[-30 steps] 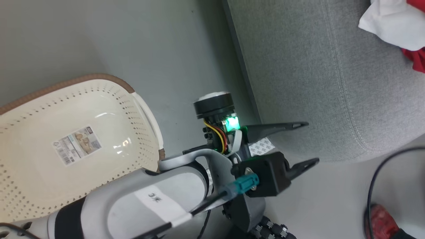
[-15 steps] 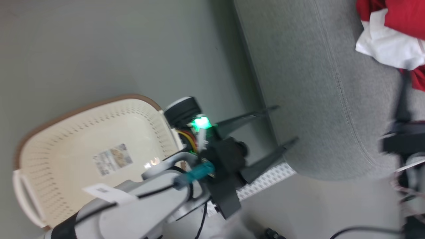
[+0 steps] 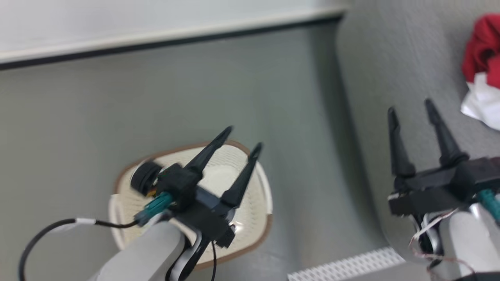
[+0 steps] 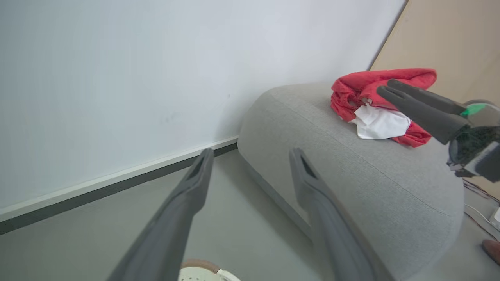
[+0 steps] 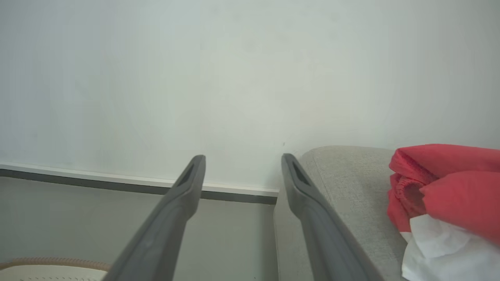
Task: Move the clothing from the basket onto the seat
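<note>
The red and white clothing (image 3: 482, 58) lies bunched on the grey seat (image 3: 390, 58) at the far right of the head view. Down on the floor stands the cream basket (image 3: 256, 203) with its brown rim; what shows of its inside is bare plastic. My left gripper (image 3: 243, 137) hangs open above the basket, holding nothing. Over the seat's near edge my right gripper (image 3: 409, 106) is open, a short way left of the clothing. From the left wrist, the left gripper (image 4: 252, 152) faces the seat (image 4: 351, 164) and the clothing (image 4: 363, 89). The right gripper (image 5: 243, 157) has the clothing (image 5: 449, 183) on its right.
A pale wall with a dark baseboard (image 3: 175, 43) runs behind the grey floor (image 3: 97, 128). A white perforated strip (image 3: 343, 265) lies by the seat's foot. A black cable (image 3: 50, 230) loops off my left arm. The other arm's fingers (image 4: 422, 105) cross the left wrist view.
The head camera has swung, shifting the whole picture. My left gripper now points up over the basket, and my right gripper has come into view by the seat. Both stay open.
</note>
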{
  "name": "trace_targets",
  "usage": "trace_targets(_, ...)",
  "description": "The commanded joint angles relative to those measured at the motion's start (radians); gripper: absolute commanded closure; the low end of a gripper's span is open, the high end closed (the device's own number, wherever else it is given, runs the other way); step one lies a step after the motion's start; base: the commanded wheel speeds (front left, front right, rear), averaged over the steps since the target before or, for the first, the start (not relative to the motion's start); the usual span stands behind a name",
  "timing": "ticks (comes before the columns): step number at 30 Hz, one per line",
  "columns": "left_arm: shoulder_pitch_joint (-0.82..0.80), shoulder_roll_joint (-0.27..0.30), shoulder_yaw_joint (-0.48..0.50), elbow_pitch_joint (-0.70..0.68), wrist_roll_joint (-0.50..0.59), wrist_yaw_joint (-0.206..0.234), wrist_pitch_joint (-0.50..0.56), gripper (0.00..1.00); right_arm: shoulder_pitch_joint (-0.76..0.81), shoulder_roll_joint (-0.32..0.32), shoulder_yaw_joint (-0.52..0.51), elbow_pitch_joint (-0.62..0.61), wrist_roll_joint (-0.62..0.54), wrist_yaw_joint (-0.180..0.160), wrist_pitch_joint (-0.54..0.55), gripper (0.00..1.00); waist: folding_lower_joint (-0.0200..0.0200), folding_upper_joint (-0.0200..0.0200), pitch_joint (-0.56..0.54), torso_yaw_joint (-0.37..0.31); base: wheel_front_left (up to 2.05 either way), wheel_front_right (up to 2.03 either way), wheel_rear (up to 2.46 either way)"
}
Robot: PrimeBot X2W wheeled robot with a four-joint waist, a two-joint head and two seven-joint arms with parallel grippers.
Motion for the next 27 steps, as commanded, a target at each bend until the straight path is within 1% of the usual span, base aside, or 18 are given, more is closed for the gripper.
trace_targets(1, 0.049, -0.007, 0.015, 0.011, -0.023, 0.016, -0.012, 0.0, 0.033, -0.005, 0.011, -0.003, 0.011, -0.001, -0.004, 0.0, 0.0003, 0.0001, -0.168, 0.176, 0.0, 0.0, 0.0)
trace_targets(3, 0.093, -0.01, 0.049, 0.027, -0.045, 0.031, -0.023, 0.0, 0.062, -0.003, 0.028, -0.009, 0.026, -0.001, -0.005, 0.0, 0.0003, 0.0001, -0.201, 0.21, 0.0, 0.0, 0.0)
trace_targets(6, 0.167, -0.008, 0.111, 0.038, -0.067, 0.058, -0.032, 0.0, 0.098, -0.002, 0.057, -0.006, 0.05, -0.001, -0.005, 0.0, 0.0003, 0.0001, -0.242, 0.244, 0.0, 0.0, 0.0)
trace_targets(10, 0.27, -0.006, 0.218, 0.008, -0.04, 0.092, -0.033, 0.0, 0.139, 0.004, 0.079, -0.011, 0.063, -0.001, -0.005, 0.0, 0.0003, 0.0001, -0.3, 0.276, 0.0, 0.0, 0.0)
trace_targets(11, 0.27, -0.006, 0.218, 0.008, -0.04, 0.092, -0.033, 0.0, 0.139, 0.004, 0.079, -0.011, 0.063, -0.001, -0.005, 0.0, 0.0003, 0.0001, -0.3, 0.276, 0.0, 0.0, 0.0)
trace_targets(15, 0.398, -0.014, 0.328, -0.032, -0.009, 0.102, -0.034, 0.0, 0.2, 0.019, 0.08, -0.014, 0.057, -0.001, -0.004, 0.0, 0.0003, 0.0001, -0.365, 0.299, 0.0, 0.0, 0.0)
trace_targets(16, 0.466, -0.017, 0.379, -0.046, 0.008, 0.104, -0.034, 0.0, 0.232, 0.024, 0.071, -0.016, 0.051, -0.001, -0.004, 0.0, 0.0003, 0.0001, -0.398, 0.311, 0.0, 0.0, 0.0)
trace_targets(18, 0.535, -0.022, 0.427, -0.061, 0.027, 0.11, -0.034, 0.0, 0.269, 0.032, 0.062, -0.021, 0.047, -0.001, -0.004, 0.0, 0.0003, 0.0001, -0.429, 0.321, 0.0, 0.0, 0.0)
trace_targets(23, 0.676, -0.025, 0.528, -0.099, 0.075, 0.093, -0.034, 0.0, 0.348, 0.045, 0.03, -0.054, 0.029, -0.001, -0.004, 0.0, 0.0003, 0.0001, -0.477, 0.338, 0.0, 0.0, 0.0)
trace_targets(24, 0.697, -0.028, 0.543, -0.111, 0.09, 0.084, -0.034, 0.0, 0.363, 0.049, 0.023, -0.059, 0.027, -0.001, -0.004, 0.0, 0.0003, 0.0001, -0.487, 0.341, 0.0, 0.0, 0.0)
trace_targets(27, 0.76, -0.031, 0.584, -0.137, 0.136, 0.034, -0.034, 0.0, 0.412, 0.064, 0.0, -0.078, 0.015, -0.001, -0.004, 0.0, 0.0003, 0.0001, -0.511, 0.348, 0.0, 0.0, 0.0)
